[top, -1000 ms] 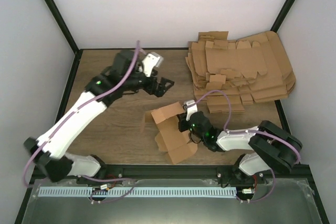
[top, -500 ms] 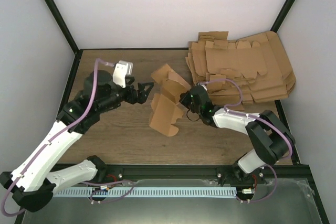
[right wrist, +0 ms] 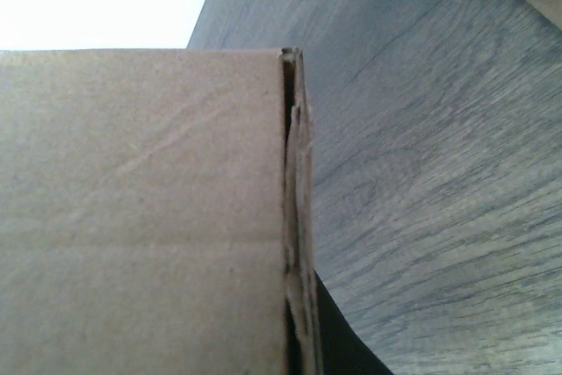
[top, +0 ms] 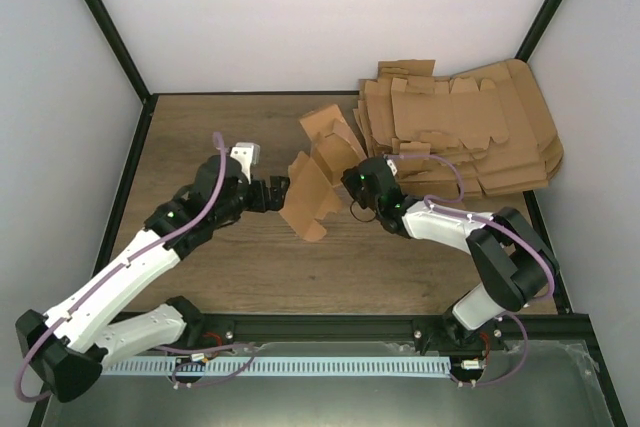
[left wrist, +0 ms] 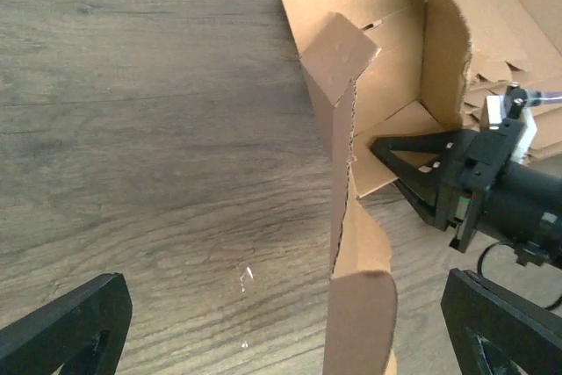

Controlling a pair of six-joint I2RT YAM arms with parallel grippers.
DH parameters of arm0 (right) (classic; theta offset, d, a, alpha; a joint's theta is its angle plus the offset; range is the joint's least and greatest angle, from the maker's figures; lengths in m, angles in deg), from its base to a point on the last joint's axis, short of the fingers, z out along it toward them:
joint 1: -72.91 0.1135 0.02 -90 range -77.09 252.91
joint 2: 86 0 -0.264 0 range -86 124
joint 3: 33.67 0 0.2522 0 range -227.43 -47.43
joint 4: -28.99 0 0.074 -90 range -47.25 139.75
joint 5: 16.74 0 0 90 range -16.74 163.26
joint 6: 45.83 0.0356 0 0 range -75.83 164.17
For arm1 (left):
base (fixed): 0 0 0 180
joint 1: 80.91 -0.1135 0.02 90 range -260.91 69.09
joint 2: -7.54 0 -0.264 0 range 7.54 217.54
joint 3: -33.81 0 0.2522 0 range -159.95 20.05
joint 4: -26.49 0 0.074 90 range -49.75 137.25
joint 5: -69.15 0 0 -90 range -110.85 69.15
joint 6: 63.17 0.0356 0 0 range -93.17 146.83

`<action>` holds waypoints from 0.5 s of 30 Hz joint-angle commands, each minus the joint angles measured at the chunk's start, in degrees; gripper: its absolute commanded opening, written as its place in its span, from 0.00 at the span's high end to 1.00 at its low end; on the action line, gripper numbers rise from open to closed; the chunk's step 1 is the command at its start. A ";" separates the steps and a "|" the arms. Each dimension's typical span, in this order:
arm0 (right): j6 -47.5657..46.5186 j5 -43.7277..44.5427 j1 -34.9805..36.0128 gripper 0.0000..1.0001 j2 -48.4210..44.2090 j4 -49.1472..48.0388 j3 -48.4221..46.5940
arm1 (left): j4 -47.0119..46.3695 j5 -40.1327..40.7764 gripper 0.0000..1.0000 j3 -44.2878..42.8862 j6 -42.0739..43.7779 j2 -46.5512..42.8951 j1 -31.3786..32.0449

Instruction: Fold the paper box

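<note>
The paper box (top: 318, 175) is a partly folded brown cardboard sheet that stands on edge at the middle of the table, its flaps loose. My right gripper (top: 350, 183) is shut on a panel on the box's right side. In the right wrist view the cardboard (right wrist: 140, 217) fills the left half, and one dark finger (right wrist: 338, 349) shows beside its edge. My left gripper (top: 277, 192) is open just left of the box. In the left wrist view its fingers (left wrist: 61, 327) are spread wide, and a box flap (left wrist: 360, 296) stands between them.
A pile of flat brown cardboard sheets (top: 460, 137) lies at the back right, close behind the right gripper; it also shows in the left wrist view (left wrist: 514, 6). A black frame rail (top: 300, 327) runs along the near table edge. White walls enclose the back and sides.
My right gripper has carried the box from the near centre back to the table's middle and stood it up. My left arm has swung down to the box's left side.
</note>
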 commanded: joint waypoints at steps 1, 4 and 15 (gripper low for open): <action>1.73 2.91 0.08 0.99 -0.03 -2.37 -1.52 | -4.85 1.15 0.00 0.41 0.44 2.91 -0.16; 0.95 3.58 0.20 0.99 -0.31 -2.65 -1.16 | -5.12 -2.92 0.00 -1.78 1.36 6.89 -0.17; -2.81 8.62 3.04 0.99 -2.57 -3.79 -0.85 | -1.45 -1.75 0.35 -10.79 4.02 17.93 -0.54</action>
